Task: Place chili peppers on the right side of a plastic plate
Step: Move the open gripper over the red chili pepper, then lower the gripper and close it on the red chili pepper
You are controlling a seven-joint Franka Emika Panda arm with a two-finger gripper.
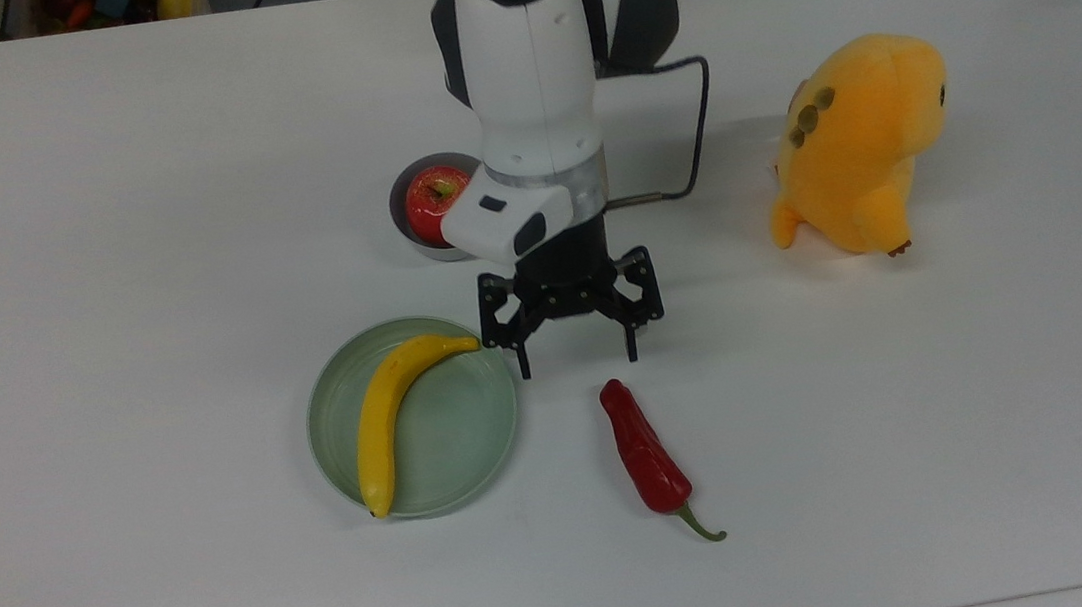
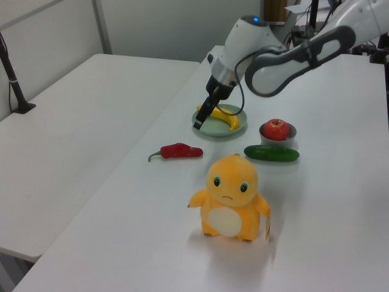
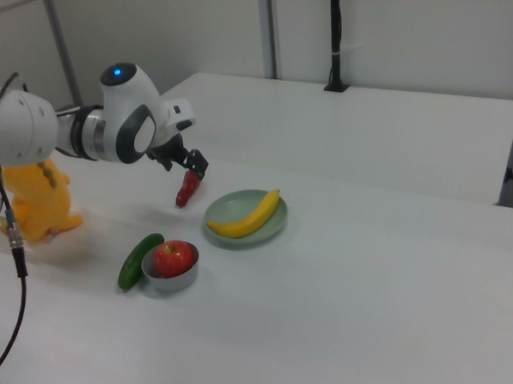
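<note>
No readable text, labels, brands, numbers or signs found in any view.
</note>
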